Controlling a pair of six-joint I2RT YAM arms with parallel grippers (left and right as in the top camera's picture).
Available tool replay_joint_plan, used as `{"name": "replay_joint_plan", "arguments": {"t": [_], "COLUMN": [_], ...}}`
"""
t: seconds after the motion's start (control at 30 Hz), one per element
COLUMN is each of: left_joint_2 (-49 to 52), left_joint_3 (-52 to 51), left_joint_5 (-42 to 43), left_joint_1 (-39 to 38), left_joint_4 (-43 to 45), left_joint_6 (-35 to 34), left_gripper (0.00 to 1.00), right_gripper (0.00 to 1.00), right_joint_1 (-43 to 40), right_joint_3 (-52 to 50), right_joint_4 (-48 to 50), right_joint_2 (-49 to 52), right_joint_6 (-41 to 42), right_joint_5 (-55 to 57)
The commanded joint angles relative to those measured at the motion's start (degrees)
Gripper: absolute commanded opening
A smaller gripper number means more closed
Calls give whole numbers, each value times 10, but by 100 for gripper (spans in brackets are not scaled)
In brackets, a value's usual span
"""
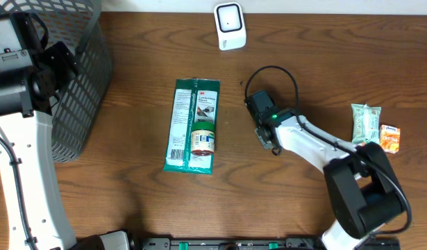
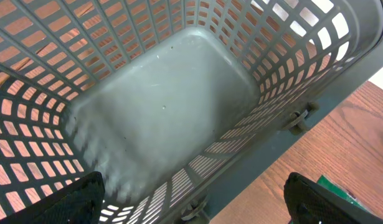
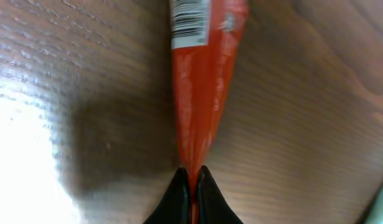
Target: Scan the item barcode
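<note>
In the right wrist view my right gripper [image 3: 192, 180] is shut on the near edge of an orange packet [image 3: 200, 93]. A white barcode label [image 3: 191, 22] shows at the packet's far end. Overhead, the same orange packet [image 1: 389, 137] lies under my right gripper. A white scanner [image 1: 230, 26] stands at the back middle of the table. My left gripper [image 2: 197, 202] is open and empty above the grey mesh basket [image 2: 166, 106].
A green 3M package [image 1: 192, 125] with a green-lidded jar on it lies at the table's middle. A pale green packet [image 1: 366, 121] lies next to another orange one. The basket [image 1: 81, 83] fills the back left corner.
</note>
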Motion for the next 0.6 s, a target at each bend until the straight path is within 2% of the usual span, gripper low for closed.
{"name": "replay_joint_plan", "arguments": {"t": [0.0, 0.03, 0.13, 0.17, 0.2, 0.27, 0.33, 0.53, 0.57], "left_joint_2": [0, 0, 0, 0, 0, 0, 0, 0, 0], "left_joint_3": [3, 3, 3, 3, 3, 3, 3, 3, 3], "left_joint_5": [-7, -7, -7, -7, -7, -7, -7, -7, -7], "left_joint_1": [3, 3, 3, 3, 3, 3, 3, 3, 3], "left_joint_4": [0, 0, 0, 0, 0, 0, 0, 0, 0], "left_joint_6": [5, 5, 5, 5, 5, 5, 5, 5, 5], "left_gripper": [93, 93, 93, 92, 93, 92, 92, 92, 92], "right_gripper": [1, 6, 34, 52, 59, 64, 65, 67, 70], "right_joint_1": [6, 6, 2, -1, -5, -13, -21, -47, -52], "right_joint_3": [8, 8, 8, 8, 8, 8, 10, 38, 38], "right_joint_4": [14, 17, 23, 22, 20, 14, 4, -31, -35], "right_joint_2": [16, 16, 14, 13, 12, 8, -2, -81, -95], "right_joint_6": [6, 6, 5, 5, 6, 5, 5, 6, 6], "right_joint_5": [-25, -38, -95, -107, -110, -110, -115, -211, -219]}}
